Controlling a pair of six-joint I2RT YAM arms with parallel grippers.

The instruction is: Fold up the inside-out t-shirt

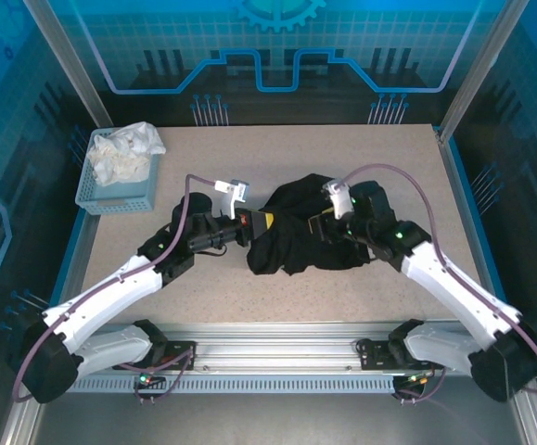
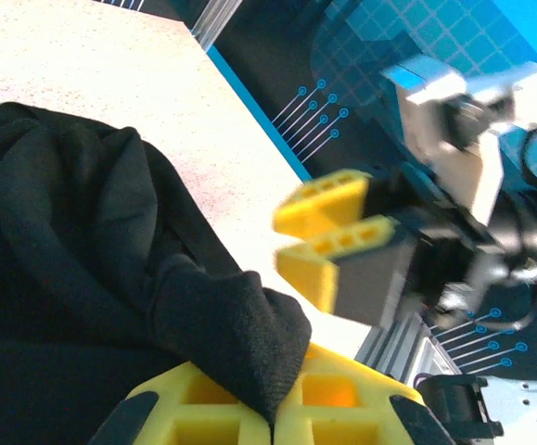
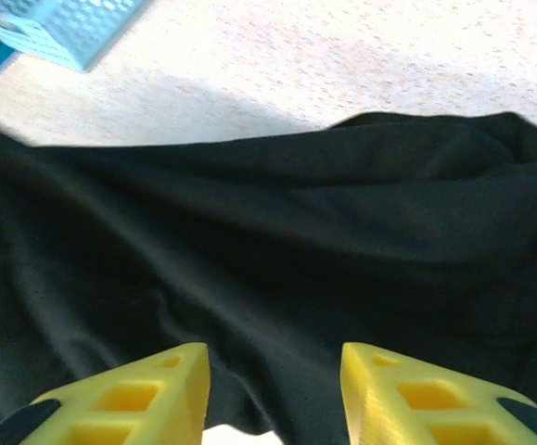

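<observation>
While the left gripper (image 2: 271, 413) clenches the one t-shirt (image 2: 83, 241), the right gripper (image 3: 275, 366) — unclenched — hovers over it.

No legible text, labels or numbers anywhere.

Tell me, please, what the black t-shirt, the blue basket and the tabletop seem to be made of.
T-shirt: soft matte black fabric, probably knit; it slumps in limp folds. Basket: light blue plastic, likely; stiff perforated walls. Tabletop: speckled beige, matte, perhaps laminate or stone composite.
</observation>
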